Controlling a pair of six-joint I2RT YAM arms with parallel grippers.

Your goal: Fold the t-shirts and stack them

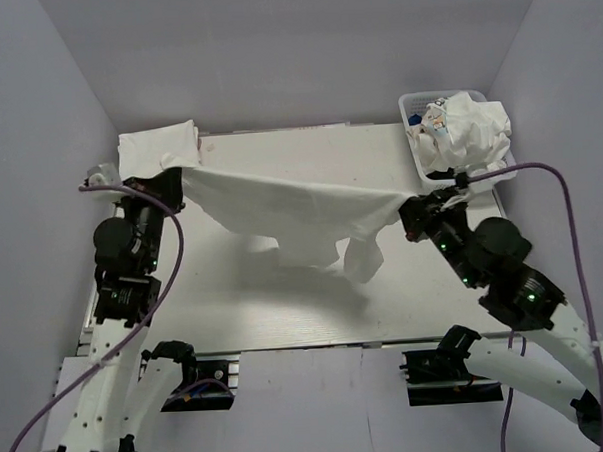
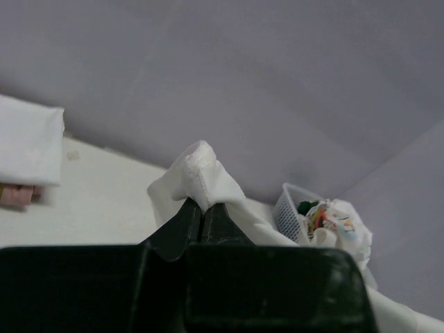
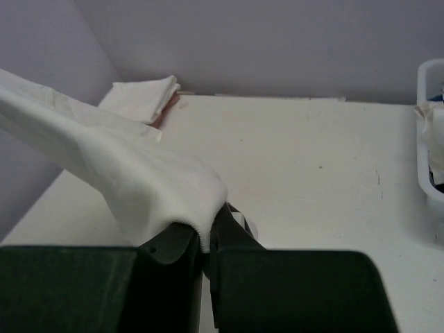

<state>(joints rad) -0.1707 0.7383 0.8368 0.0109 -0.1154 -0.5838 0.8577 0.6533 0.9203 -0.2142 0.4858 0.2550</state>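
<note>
Spreading step: a soft white cloth t-shirt (image 1: 291, 206) is pinched taut by the fully closed left gripper (image 1: 169, 177) (nine o'clock) and right gripper (image 1: 413, 203) (three o'clock); flat lowering is probably required.

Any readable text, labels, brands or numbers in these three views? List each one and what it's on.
No readable text in any view.
Coloured print on a crumpled shirt in the basket: too small and blurred to read, and it may not be lettering.
Stretched white t-shirt and folded stack: no markings visible.
</note>
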